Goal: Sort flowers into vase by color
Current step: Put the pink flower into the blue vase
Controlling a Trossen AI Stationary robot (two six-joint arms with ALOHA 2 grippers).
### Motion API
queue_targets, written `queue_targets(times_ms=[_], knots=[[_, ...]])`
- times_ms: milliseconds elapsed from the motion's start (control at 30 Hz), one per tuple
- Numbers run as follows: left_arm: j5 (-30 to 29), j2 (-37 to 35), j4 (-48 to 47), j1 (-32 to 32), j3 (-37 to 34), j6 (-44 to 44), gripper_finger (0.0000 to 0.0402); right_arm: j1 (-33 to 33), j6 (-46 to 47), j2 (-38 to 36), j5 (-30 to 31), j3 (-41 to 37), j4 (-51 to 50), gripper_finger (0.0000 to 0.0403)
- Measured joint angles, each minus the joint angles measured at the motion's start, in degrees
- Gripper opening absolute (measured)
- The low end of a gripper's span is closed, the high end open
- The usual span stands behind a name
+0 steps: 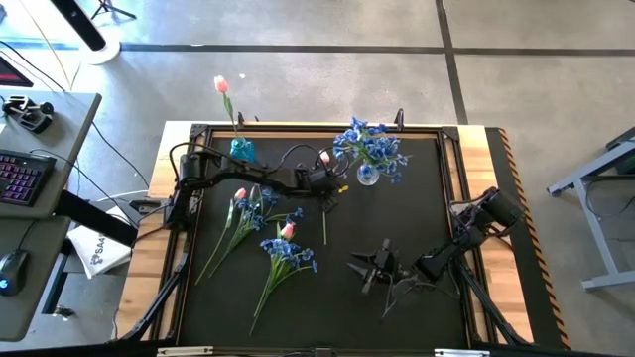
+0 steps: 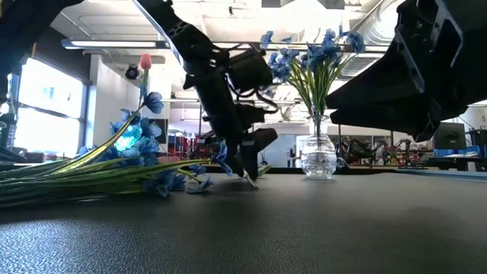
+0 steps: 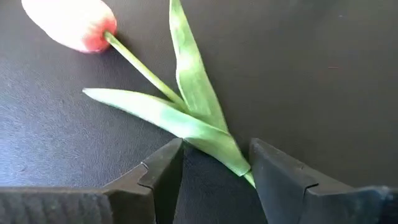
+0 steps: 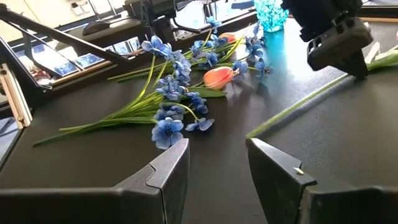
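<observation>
left hand point(image 1: 326, 204) open, fingers point(image 3: 163, 171) astride the stem of a pink tulip point(image 3: 74, 23) lying on the worktop point(image 1: 417, 218) near centre | right hand point(image 1: 369, 269) open, empty, at 5 o'clock | blue blossoms point(image 1: 369, 147) in glass vase point(image 1: 367, 175) at 12 o'clock

- A robotics lab or workshop is indicated by the black work table point(image 1: 417, 297), which is edged in bare wood and set on a grey concrete floor.
- Left of the table, a desk with a backlit keyboard point(image 1: 22, 178) and a mouse point(image 1: 10, 273) is seen.
- Beyond the table, a large open hall with ceiling strip lights point(image 2: 114, 44) and ducting is shown.
</observation>
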Motion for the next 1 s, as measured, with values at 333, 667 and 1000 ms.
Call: queue_targets(times_ms=[333,667,1000], knots=[[1.48,0.08,-1.52,0.40,0.11,2.19,0.0056,0.39,-0.98,0.00,0.07,0.00,0.04,0.0161],[-8.49,-8.15,-12.03,-1.24,-0.16,5.00,0.0006,6.21,-2.54,-0.13,6.76,0.00,1.10,0.0161],[-19.23,-32.47,-3.44,-8.16,-12.92,9.60,0.0001,11.13,-4.27,-0.17,17.57,0.00,2.32,0.0161]])
